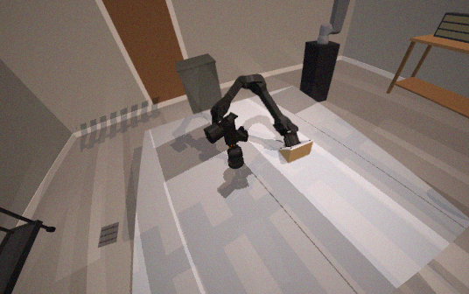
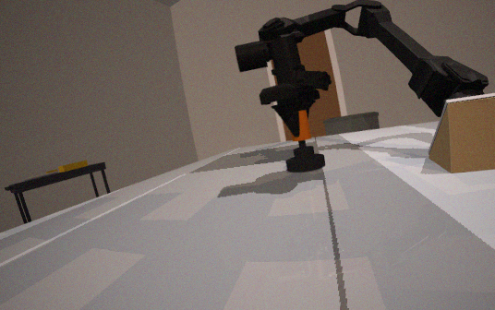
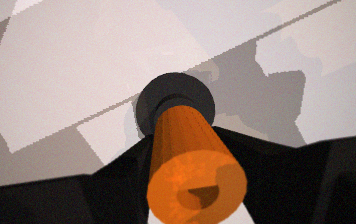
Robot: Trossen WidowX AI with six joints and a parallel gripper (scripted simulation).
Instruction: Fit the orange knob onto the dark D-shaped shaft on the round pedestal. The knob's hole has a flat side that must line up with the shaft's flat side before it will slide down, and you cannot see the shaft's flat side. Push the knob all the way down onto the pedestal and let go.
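Observation:
The orange knob (image 2: 303, 125) (image 3: 182, 135) is upright between the fingers of my gripper (image 2: 299, 131) (image 3: 182, 136), which is shut on it. The round pedestal (image 2: 306, 163) (image 3: 146, 107) (image 1: 235, 163) stands directly below. The knob's lower end is above the pedestal, and a short stretch of the dark shaft (image 2: 302, 144) shows between them in the exterior view. The knob meets or nearly meets the shaft's top; whether the shaft is inside the hole is hidden. The wrist view shows a D-shaped opening in the knob's top. The shaft's flat side is hidden.
A tan wedge-shaped block (image 1: 298, 152) (image 2: 471, 136) with a white edge stands by the arm's base. Shadows of the arm fall across the pale table (image 1: 210, 210) (image 2: 194, 249). Behind are a grey bin (image 1: 201, 85) and a black stand (image 1: 320, 70).

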